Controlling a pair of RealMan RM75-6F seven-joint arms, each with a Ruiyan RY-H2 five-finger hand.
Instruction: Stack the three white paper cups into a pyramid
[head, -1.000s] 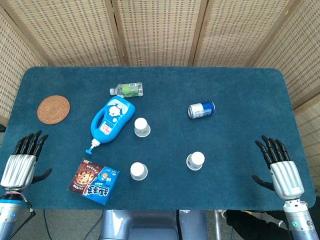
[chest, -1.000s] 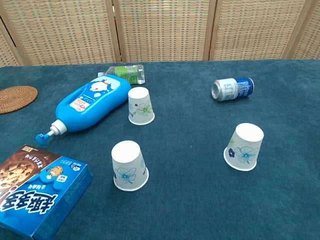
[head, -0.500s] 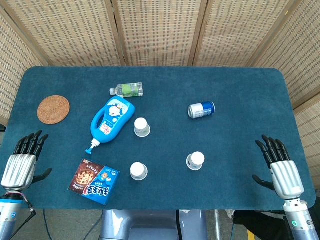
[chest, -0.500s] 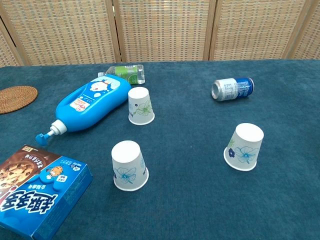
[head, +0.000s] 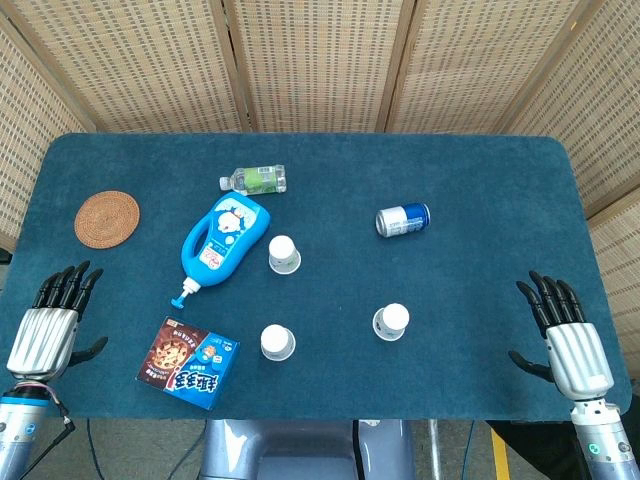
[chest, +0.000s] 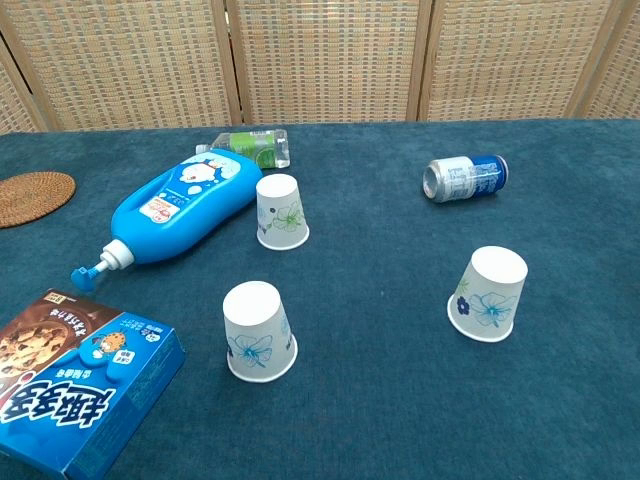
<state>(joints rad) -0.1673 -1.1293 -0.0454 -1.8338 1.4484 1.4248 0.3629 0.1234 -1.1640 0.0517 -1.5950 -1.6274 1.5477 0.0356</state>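
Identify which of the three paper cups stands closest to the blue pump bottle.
The far cup, beside the blue pump bottle. The other two cups stand nearer the table's front edge, away from it.

Blue pump bottle (head: 224, 238), green bottle (head: 256, 179), can (head: 402, 219), coaster (head: 106, 218), snack box (head: 188, 363).

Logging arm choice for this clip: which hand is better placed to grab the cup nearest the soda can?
Right. The right hand lies open on that cup's side with bare cloth between; the left hand sits across the table, to the left of the cookie box.
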